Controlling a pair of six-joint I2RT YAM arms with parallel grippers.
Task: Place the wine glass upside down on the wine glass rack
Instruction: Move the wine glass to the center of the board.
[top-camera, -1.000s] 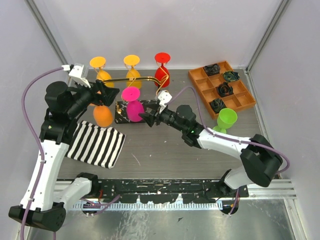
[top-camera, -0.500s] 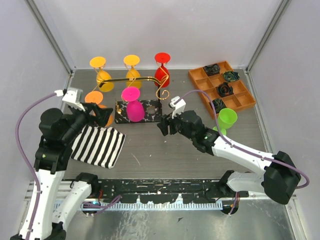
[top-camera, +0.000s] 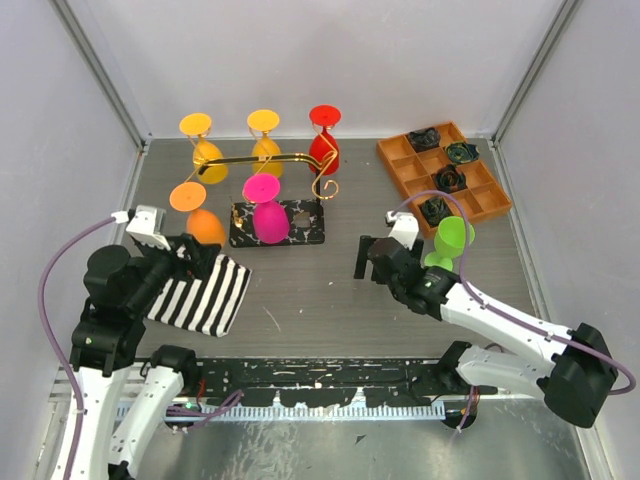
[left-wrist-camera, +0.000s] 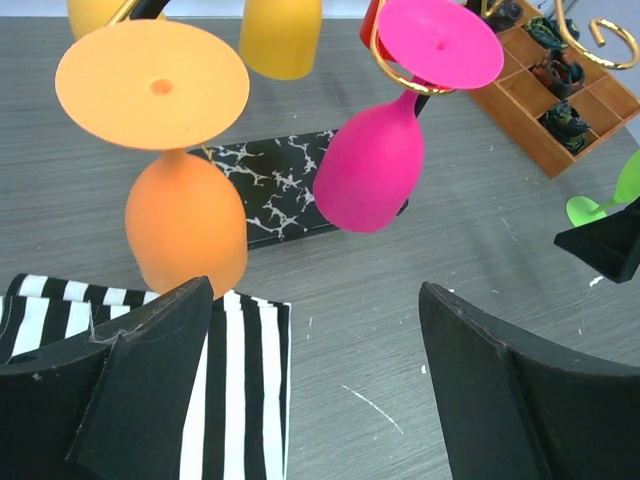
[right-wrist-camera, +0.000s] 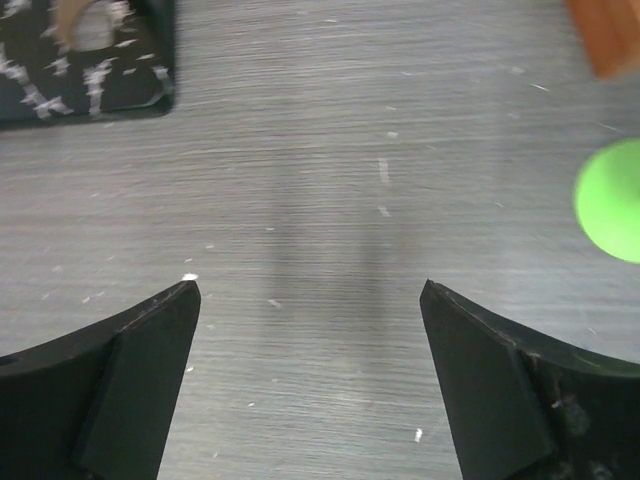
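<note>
The wine glass rack (top-camera: 268, 159), a gold bar on a marbled base (top-camera: 300, 222), holds several wine glasses upside down. An orange glass (top-camera: 203, 225) hangs at its front left and a pink glass (top-camera: 268, 212) over the base. In the left wrist view the orange glass (left-wrist-camera: 185, 230) and pink glass (left-wrist-camera: 370, 165) hang just beyond my open, empty left gripper (left-wrist-camera: 312, 292). A green wine glass (top-camera: 451, 240) stands upright on the table, right of my right gripper (top-camera: 372, 258). The right gripper (right-wrist-camera: 310, 290) is open over bare table, with the green glass (right-wrist-camera: 615, 200) blurred at its right.
A black-and-white striped cloth (top-camera: 198, 292) lies under my left gripper (top-camera: 198, 260). An orange compartment tray (top-camera: 478, 188) with dark items sits at the back right. Yellow (top-camera: 264, 135) and red (top-camera: 323, 142) glasses hang at the rack's back. Grey walls enclose the table.
Both arms pulled back toward the near edge. The left gripper left the orange glass hanging on the rack. The right gripper opened wider and moved right, away from the pink glass.
</note>
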